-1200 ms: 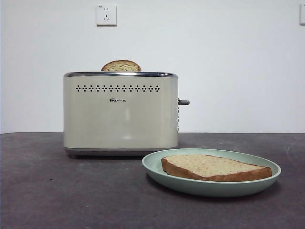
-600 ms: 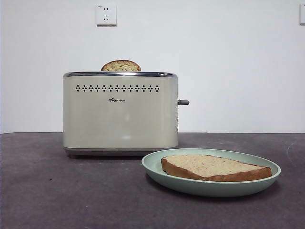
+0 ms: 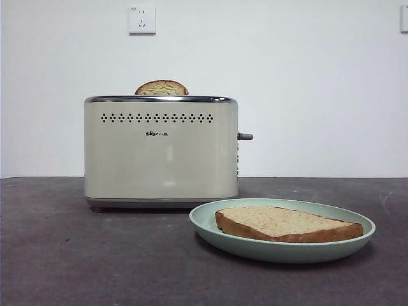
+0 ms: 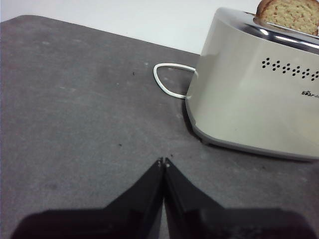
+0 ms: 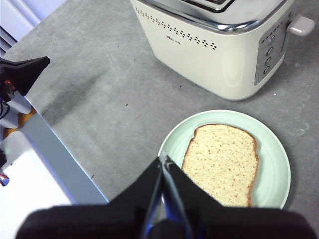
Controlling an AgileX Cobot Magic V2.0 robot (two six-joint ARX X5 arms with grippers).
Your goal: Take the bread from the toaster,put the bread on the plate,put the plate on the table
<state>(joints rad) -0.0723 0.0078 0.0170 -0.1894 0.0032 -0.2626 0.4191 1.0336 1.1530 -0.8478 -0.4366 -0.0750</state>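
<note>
The bread (image 3: pixel 287 223) (image 5: pixel 222 164) lies flat on the mint-green plate (image 3: pixel 204 220) (image 5: pixel 276 144). The plate rests on the table (image 3: pixel 95 255), in front of the cream toaster (image 3: pixel 159 153) (image 4: pixel 254 99) (image 5: pixel 214 55) on its lever side. A second, smaller domed slice (image 3: pixel 162 88) (image 4: pixel 289 12) sticks up from a toaster slot. My right gripper (image 5: pixel 163 159) hangs shut and empty above the plate's edge. Over bare table on the toaster's other side is my left gripper (image 4: pixel 164 162), shut and empty. Neither arm shows in the front view.
A white power cord (image 4: pixel 167 82) loops on the table behind the toaster. The other arm's dark tip (image 5: pixel 25 69) shows over the table in the right wrist view. A wall socket (image 3: pixel 141 19) sits above the toaster.
</note>
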